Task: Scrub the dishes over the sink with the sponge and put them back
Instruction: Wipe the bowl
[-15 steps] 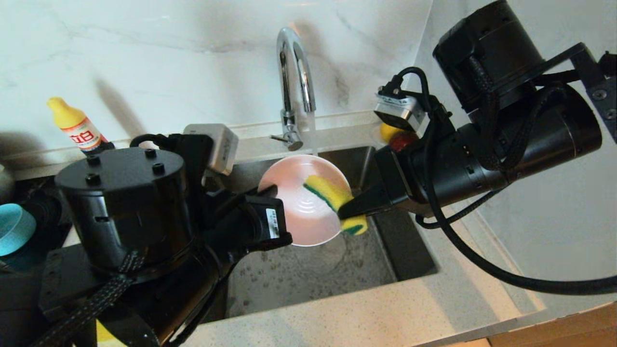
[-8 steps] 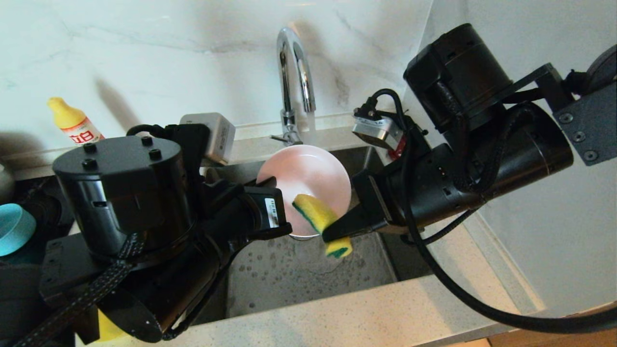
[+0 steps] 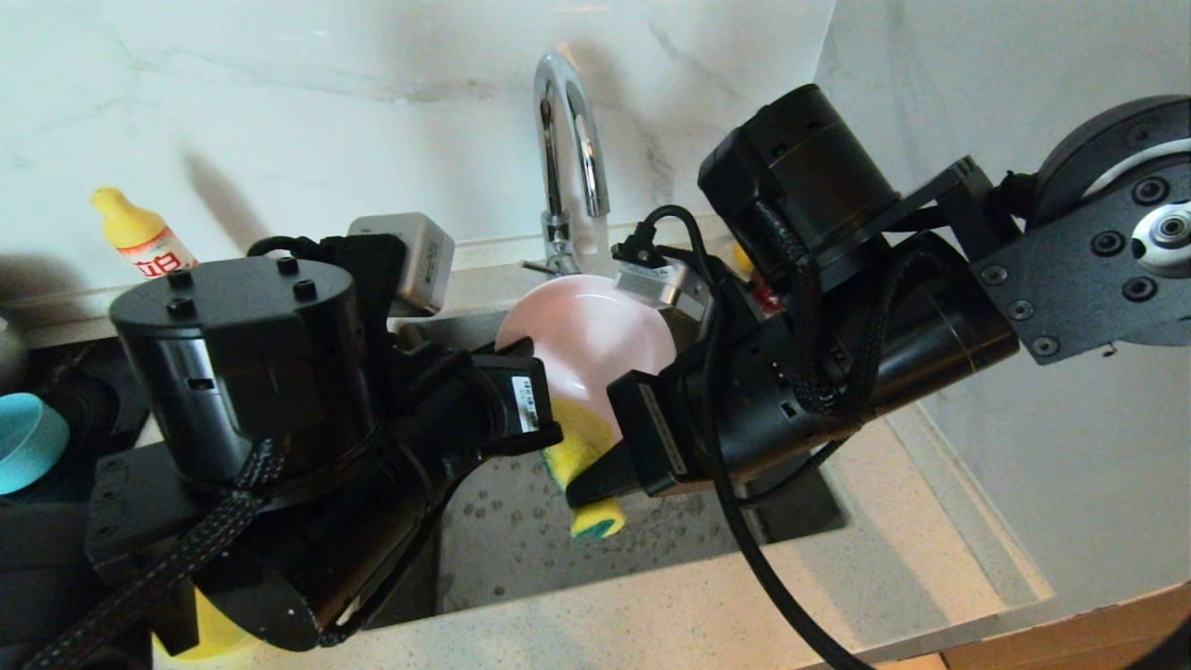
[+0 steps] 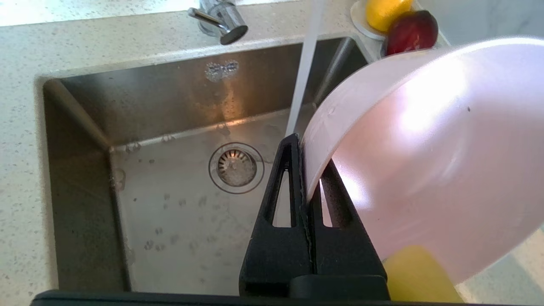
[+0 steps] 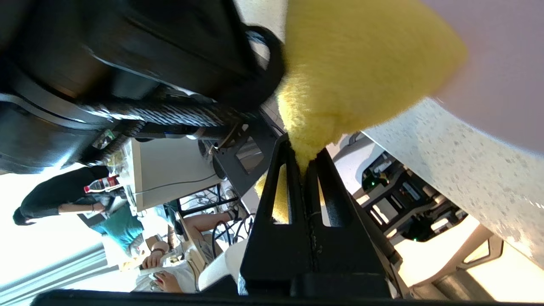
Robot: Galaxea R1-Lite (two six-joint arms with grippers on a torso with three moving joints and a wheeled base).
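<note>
- left gripper (image 4: pixel 304 146) clamped on rim of pink bowl (image 3: pixel 582 340), held tilted over the sink (image 4: pixel 127 140), water running.
- right gripper (image 5: pixel 304 153) pinched tight on sponge (image 3: pixel 582 465), sponge at bowl's lower edge, nr sink's front side.

white marble wall (image 3: pixel 326 102) with faint grey veining behind the counter (image 3: pixel 744 605), turning a corner into a plain pale side wall (image 3: pixel 1051 437) at right. counter is speckled light stone; a strip of wood-toned edge (image 3: pixel 1098 651) shows below its front right corner. light is bright and falls from the front, throwing soft dark shadows onto the marble. right wrist view: a bright room behind, white desk (image 5: pixel 170 170), cables, seated people (image 5: pixel 170 263), one person in black (image 5: pixel 55 204) standing.
</note>
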